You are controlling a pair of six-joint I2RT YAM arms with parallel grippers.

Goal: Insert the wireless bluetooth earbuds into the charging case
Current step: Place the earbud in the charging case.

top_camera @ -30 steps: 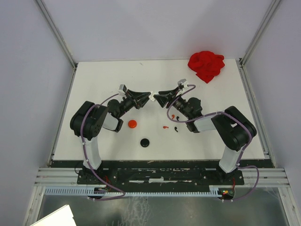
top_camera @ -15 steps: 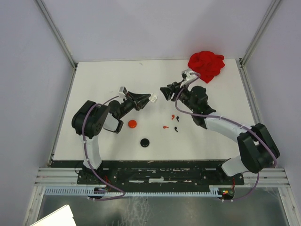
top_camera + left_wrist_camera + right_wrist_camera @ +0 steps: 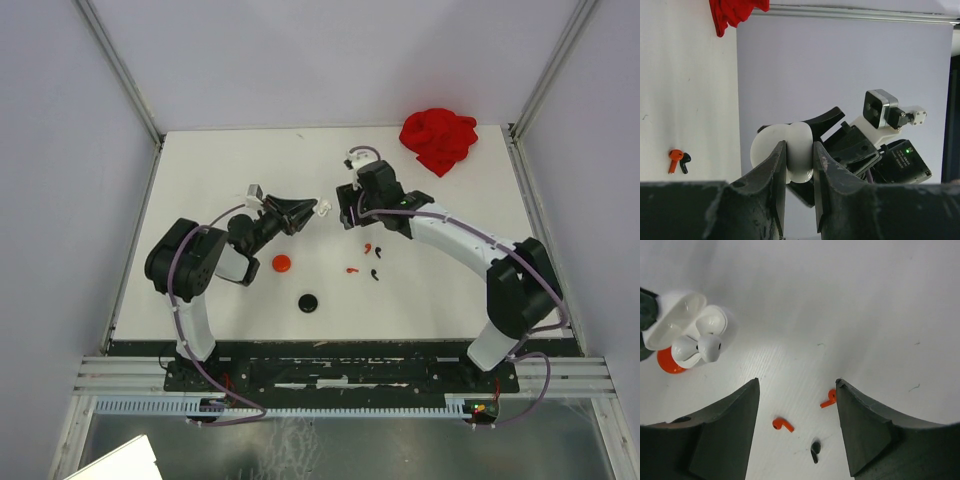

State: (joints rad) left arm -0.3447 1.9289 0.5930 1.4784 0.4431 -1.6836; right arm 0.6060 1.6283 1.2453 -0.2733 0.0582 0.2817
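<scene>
Table: flat matte white surface; its near edge is cut off behind the arm bases.

Red cloth: crumpled and soft, at the far right corner, well apart from everything else.

Left gripper: arm folded low and reaching toward centre. The black fingers are clamped on the charging case and cover its lower body.

Right gripper: arm arched over from the right and tilted down, fingers spread wide apart with nothing between them.

Red disc and black disc: round, lying on the table; the case partly hides the red one in the right wrist view.

Charging case: glossy white, rounded, lid open, raised off the table.

White earbuds: two smooth bulbs at the case mouth; seating depth cannot be judged.

On the table, near one another: a red earbud, a second red earbud and two black earbuds, all comma-shaped.
</scene>
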